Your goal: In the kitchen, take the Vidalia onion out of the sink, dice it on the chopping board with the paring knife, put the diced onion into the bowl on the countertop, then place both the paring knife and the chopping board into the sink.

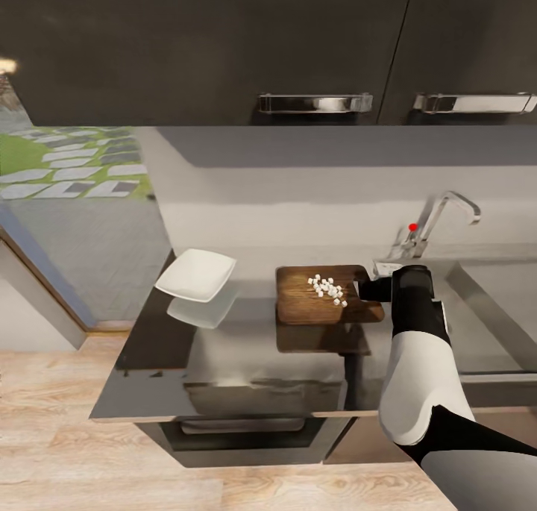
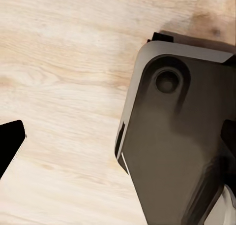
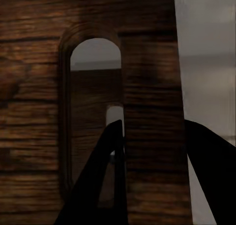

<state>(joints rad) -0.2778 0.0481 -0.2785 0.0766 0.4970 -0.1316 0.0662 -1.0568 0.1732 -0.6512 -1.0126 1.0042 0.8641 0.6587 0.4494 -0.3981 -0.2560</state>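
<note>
Floor: light wood planks [image 1: 60, 421] run along the near left of my head view, and the left wrist camera looks straight down on the same boards.
Left gripper: one dark fingertip [image 2: 9, 144] pokes in at the edge of the left wrist picture over the floor, beside a grey-and-black part of the robot's body [image 2: 182, 136]; I cannot tell whether those fingers are apart or closed.
Bowl: the white squarish bowl [image 1: 195, 274] sits on the far left of the countertop [image 1: 224, 362], well apart from the board, its reflection showing in the gloss.
Chopping board: the brown board [image 1: 306, 306] is held up above mid-counter, just left of the sink.
Diced onion: tiny white cubes [image 1: 328, 289] sit scattered near the middle of the board.
Right gripper: my right gripper [image 3: 152, 151] is at the board's right edge; one finger [image 3: 98, 185] goes into the slot-shaped handle hole [image 3: 93, 87], the other lies outside the edge, the wooden strip between them. They look clamped on it.
Sink: grey basin [image 1: 492, 309] at far right, chrome tap [image 1: 440, 220] with red knob [image 1: 412, 227] behind.
</note>
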